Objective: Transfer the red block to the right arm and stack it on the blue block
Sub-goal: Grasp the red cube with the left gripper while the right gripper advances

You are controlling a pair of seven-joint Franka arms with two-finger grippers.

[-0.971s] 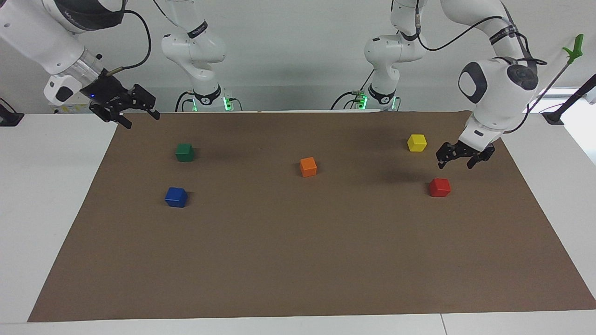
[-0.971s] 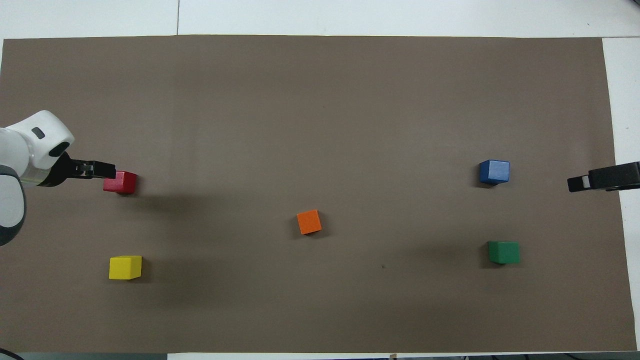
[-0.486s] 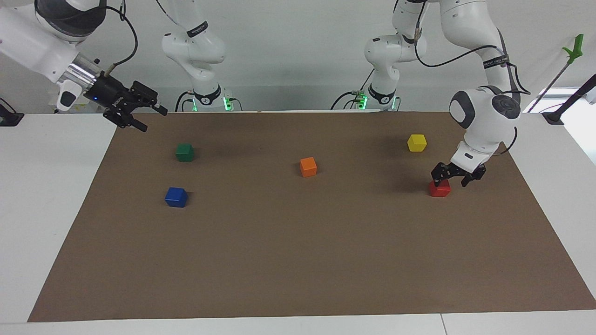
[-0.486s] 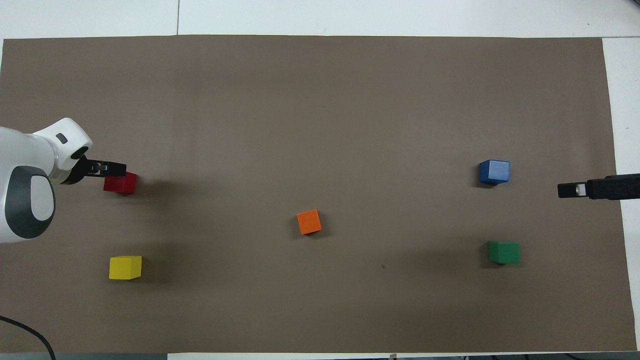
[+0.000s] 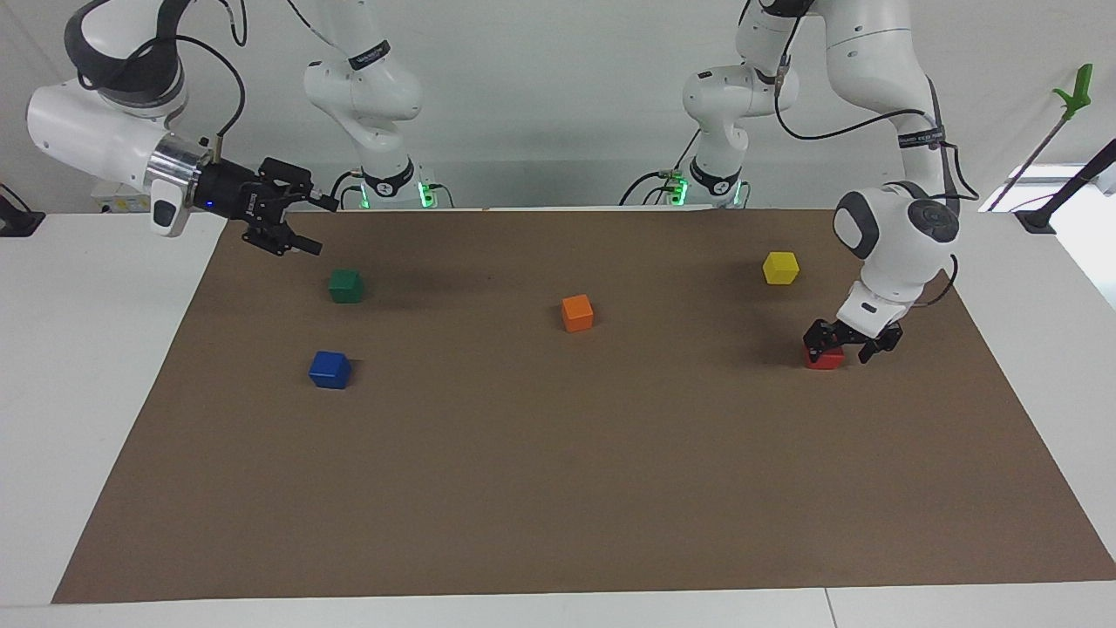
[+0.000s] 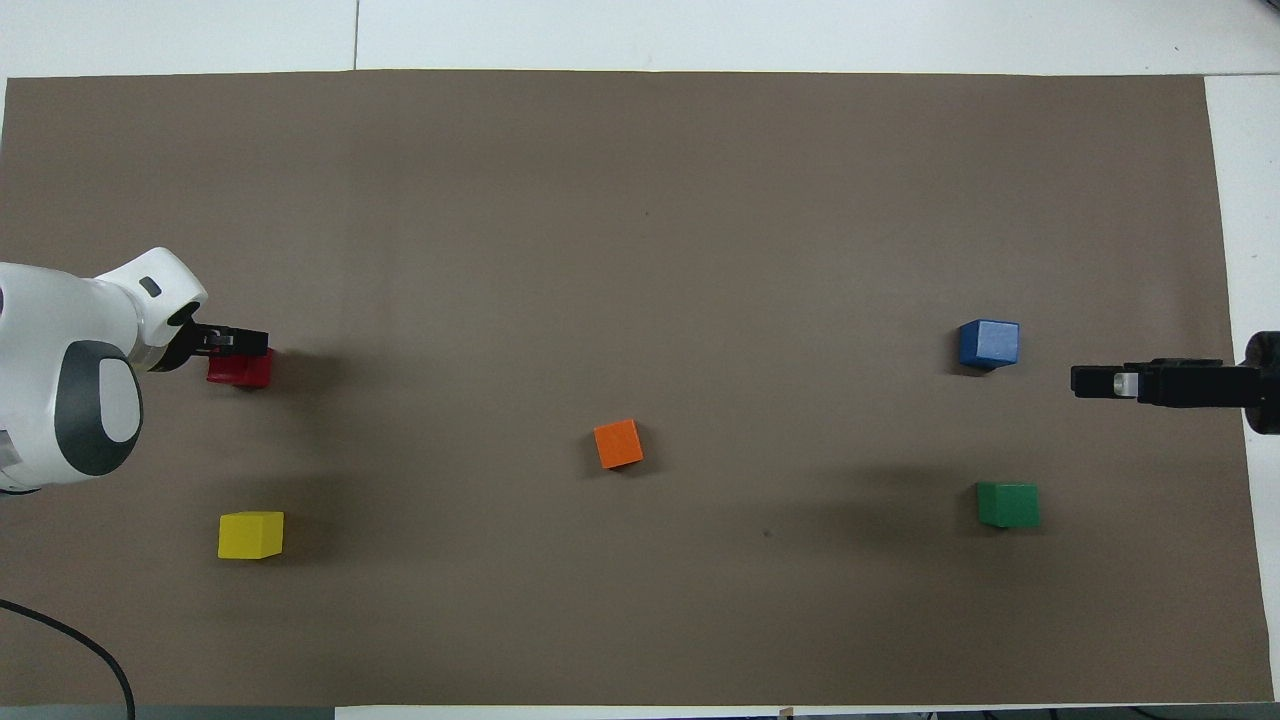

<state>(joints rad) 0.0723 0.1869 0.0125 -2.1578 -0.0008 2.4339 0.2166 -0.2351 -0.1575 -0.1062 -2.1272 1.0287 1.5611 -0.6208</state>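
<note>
Clock dial centred on the orange cube (image 5: 577, 312), 12 pointing straight away from the robots.

Closest to the robots: yellow cube (image 5: 780, 267) at ~8, green cube (image 5: 346, 285) at ~4. Neither matters unless something gets bumped.

A bit farther out, the red block (image 5: 824, 359) sits on the mat at ~9:30. The left gripper (image 5: 841, 347) is down on it with its fingers spread, one each side, not squeezed yet afaict. The blue block (image 5: 330, 370) is at ~2:30, untouched.

The right gripper (image 5: 316, 228) hangs in the air over the mat edge by the green cube, fingers apart (waiting for the handover, I'd guess).

What worries me:
- The block looks off-centre between the fingers, closer to one of them. Closing like that could shove or twist it, giving a corner pinch that slips on the lift.
- Glossy cube, so a shallow grip could drop it mid-transfer.
- If the left gripper covers too much of the block, the right gripper gets no face to grab.
- Stacking on the blue block needs square alignment, otherwise it slides off.
</note>
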